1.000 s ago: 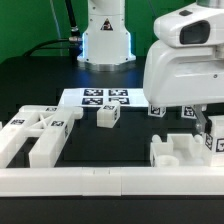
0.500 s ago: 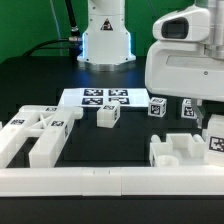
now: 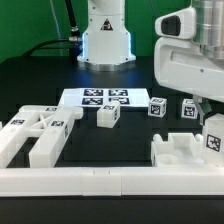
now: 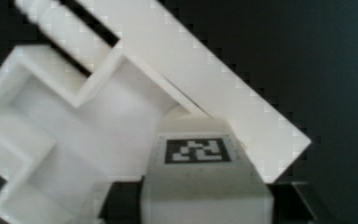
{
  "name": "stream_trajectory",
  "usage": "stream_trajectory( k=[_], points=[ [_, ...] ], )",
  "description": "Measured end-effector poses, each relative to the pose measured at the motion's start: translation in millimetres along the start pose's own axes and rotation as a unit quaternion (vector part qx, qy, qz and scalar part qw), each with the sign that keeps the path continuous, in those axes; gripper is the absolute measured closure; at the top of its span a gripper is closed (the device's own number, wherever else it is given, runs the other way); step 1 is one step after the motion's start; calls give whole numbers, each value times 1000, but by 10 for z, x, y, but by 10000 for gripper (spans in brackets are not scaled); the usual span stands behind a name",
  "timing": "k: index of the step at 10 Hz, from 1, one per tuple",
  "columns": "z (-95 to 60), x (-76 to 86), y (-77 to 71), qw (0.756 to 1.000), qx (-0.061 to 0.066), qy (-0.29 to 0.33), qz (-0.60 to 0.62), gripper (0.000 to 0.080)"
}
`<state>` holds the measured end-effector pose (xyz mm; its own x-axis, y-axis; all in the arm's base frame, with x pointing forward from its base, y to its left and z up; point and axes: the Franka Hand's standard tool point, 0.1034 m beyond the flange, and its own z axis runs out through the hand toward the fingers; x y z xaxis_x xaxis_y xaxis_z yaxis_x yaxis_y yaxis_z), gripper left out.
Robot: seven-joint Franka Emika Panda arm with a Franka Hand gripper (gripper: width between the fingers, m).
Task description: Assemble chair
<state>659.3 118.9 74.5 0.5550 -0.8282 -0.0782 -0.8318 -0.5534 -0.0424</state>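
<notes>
Two-finger gripper [image 4: 201, 198], jaws clamped on a glossy white plastic bar [image 4: 202, 150] bearing a square tag, at the exterior view's right, close over the blocky white plastic seat block [image 3: 178, 153]; contact indeterminate.

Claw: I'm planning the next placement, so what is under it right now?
The claw grips a tagged bar. Beneath it the wrist view shows a long white strip and a recessed block. The bar itself hides whether its lower end touches either.
</notes>
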Motion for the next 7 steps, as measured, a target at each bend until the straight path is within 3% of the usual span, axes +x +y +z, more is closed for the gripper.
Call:
stream_trajectory(
  k=[2, 3, 4, 5, 7],
  points=[
    [2, 1, 2, 1000, -1, 1, 6, 506],
    [3, -9, -2, 1000, -1, 1, -2, 306],
    [4, -11, 0, 1000, -2, 2, -26, 306],
    [3, -5, 1, 998, -2, 2, -56, 200],
    [2, -2, 3, 992, -2, 2, -127, 164]
  ],
)
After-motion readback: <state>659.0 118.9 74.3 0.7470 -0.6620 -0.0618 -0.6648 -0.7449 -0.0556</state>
